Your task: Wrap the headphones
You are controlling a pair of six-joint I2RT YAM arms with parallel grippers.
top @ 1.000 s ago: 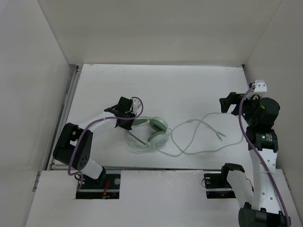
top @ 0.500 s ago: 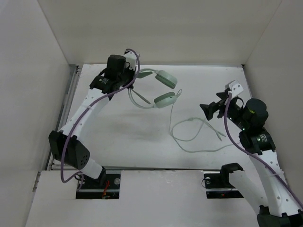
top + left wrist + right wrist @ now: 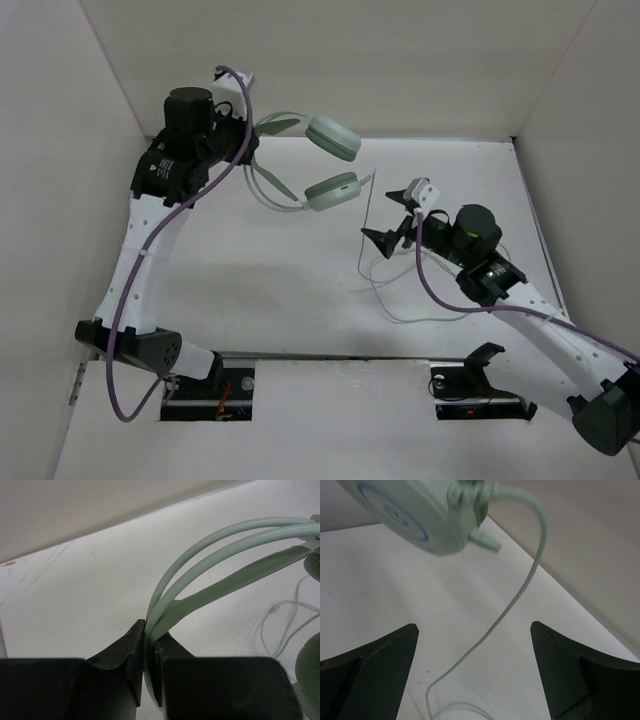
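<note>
My left gripper (image 3: 243,150) is shut on the thin double headband (image 3: 200,560) of the pale mint-green headphones (image 3: 330,160) and holds them high above the table's back left. Both round earcups hang to its right, one (image 3: 332,136) above the other (image 3: 334,190). The long pale cable (image 3: 366,225) drops from the lower earcup to loops on the table (image 3: 420,310). My right gripper (image 3: 385,232) is open, just right of the hanging cable. In the right wrist view the cable (image 3: 515,600) runs between my spread fingers, below the earcup (image 3: 410,515).
White walls close the table (image 3: 250,290) in at the back and both sides. Purple arm cables (image 3: 140,290) run along both arms. The cable's loose end lies on the table under the right arm.
My left arm has lifted the headphones from the table up toward the back left, the cable hanging slack. My right arm has swung left toward the hanging cable, its gripper open.
</note>
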